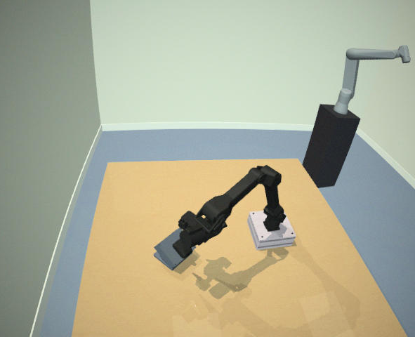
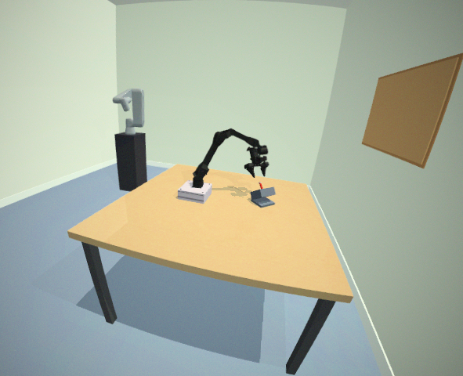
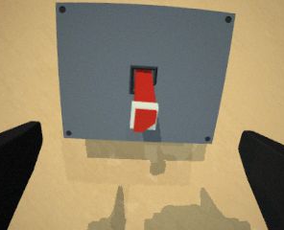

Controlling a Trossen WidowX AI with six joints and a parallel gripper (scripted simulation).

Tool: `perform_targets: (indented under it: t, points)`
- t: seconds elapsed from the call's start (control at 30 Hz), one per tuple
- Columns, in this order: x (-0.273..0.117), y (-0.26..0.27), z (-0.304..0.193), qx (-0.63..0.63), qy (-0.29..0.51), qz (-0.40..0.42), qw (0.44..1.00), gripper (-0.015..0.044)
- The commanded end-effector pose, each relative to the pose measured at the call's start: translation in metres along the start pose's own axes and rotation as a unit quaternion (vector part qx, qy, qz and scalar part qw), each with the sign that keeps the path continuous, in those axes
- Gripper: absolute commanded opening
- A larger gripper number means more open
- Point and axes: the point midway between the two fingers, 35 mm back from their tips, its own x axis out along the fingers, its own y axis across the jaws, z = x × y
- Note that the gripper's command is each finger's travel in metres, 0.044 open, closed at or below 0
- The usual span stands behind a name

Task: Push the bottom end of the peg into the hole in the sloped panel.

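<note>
The sloped blue-grey panel (image 1: 166, 250) (image 2: 265, 192) (image 3: 96, 53) has a square, dark-rimmed hole (image 3: 131, 85) in its face. The red peg (image 2: 261, 186) (image 3: 144, 88) stands in the hole with its lower end inside. It sticks out of the face, with a white band near its top end. A dark gap shows beside it at the hole's rim; how deep it sits cannot be seen. My gripper (image 2: 258, 175) (image 3: 142, 136) is wide open and empty, above the peg, and its fingers do not touch it. In the top view the arm hides the peg.
My arm's white base block (image 1: 272, 237) (image 2: 193, 194) sits on the wooden table (image 1: 145, 188) (image 2: 223, 238). A grey arm (image 1: 372, 54) (image 2: 137, 106) on a dark pedestal (image 1: 331, 148) (image 2: 131, 161) stands beyond the table. A brown board (image 2: 414, 111) hangs on the wall.
</note>
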Motion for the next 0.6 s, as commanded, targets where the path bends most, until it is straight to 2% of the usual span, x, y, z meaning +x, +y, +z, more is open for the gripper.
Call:
perform_targets:
  t: [0.0, 0.57]
  points:
    - [-0.01, 0.001, 0.0, 0.001, -0.003, 0.0, 1.0, 0.044]
    - [-0.033, 0.0, -0.001, 0.0, -0.002, 0.0, 1.0, 0.044]
